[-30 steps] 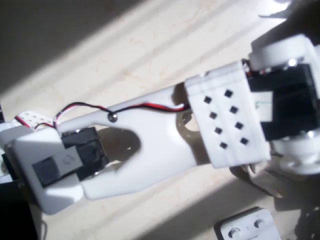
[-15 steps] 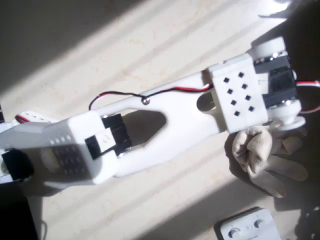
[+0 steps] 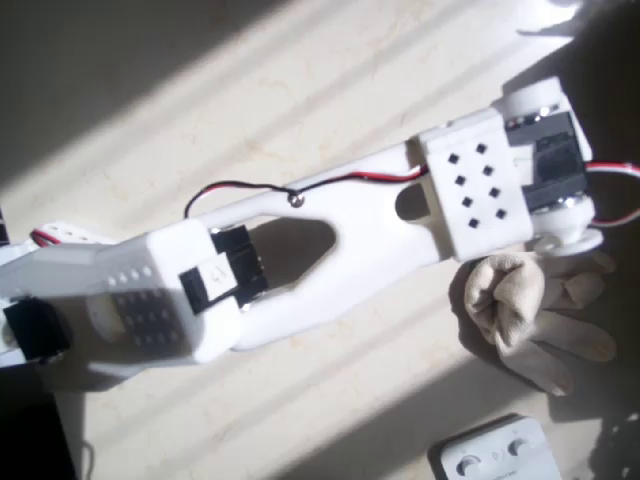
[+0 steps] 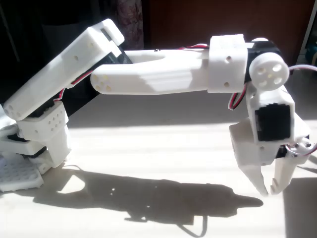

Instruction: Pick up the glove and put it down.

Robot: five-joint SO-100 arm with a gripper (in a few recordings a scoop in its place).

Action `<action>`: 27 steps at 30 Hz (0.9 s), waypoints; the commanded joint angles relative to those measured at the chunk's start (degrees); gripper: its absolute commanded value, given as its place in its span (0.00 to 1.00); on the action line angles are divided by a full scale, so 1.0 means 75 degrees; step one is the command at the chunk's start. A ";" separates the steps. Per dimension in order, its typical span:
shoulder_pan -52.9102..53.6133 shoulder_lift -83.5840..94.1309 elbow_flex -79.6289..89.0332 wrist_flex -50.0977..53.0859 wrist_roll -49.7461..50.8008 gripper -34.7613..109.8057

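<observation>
The cream glove [image 3: 525, 305] lies bunched on the pale table in the overhead view, its stubby fingers pointing right, just below the arm's wrist [image 3: 545, 165]. The wrist covers the gripper from above. In the fixed view the white gripper [image 4: 268, 191] hangs at the right, pointing straight down a little above the table. Its fingertips [image 4: 261, 187] are drawn almost together, with nothing between them.
A white plastic box with round buttons [image 3: 495, 455] sits at the bottom edge of the overhead view, just below the glove. The arm's base [image 4: 34, 144] stands at the left. Sunlit bare table [image 4: 148, 148] stretches under the arm, crossed by its shadow.
Over the last second the arm dropped away from the overhead camera, uncovering the glove. In the last half second it barely moved.
</observation>
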 commanded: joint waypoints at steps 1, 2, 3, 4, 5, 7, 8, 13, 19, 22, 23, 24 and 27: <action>-0.0035 0.0152 -0.0152 0.0012 0.0023 0.24; -0.0035 0.0164 -0.0094 0.0023 0.0047 0.24; -0.0035 0.0164 -0.0082 0.0023 0.0047 0.24; -0.0023 0.0164 -0.0082 0.0023 0.0047 0.24; -0.0012 0.0164 -0.0082 0.0023 0.0047 0.24; -0.0012 0.0152 -0.0082 0.0023 0.0047 0.25; -0.0023 0.0141 -0.0082 0.0023 0.0047 0.25; -0.0035 0.0176 -0.0094 0.0023 0.0023 0.25; -0.0012 0.1336 0.0000 -0.0082 -0.0035 0.25; -0.0012 0.2156 0.0445 -0.0305 -0.0047 0.25; -0.0012 0.2508 0.0727 -0.0457 -0.0047 0.25; -0.0012 0.2906 0.1078 -0.0668 -0.0047 0.25; 0.0023 0.4195 0.2367 -0.1418 -0.0047 0.25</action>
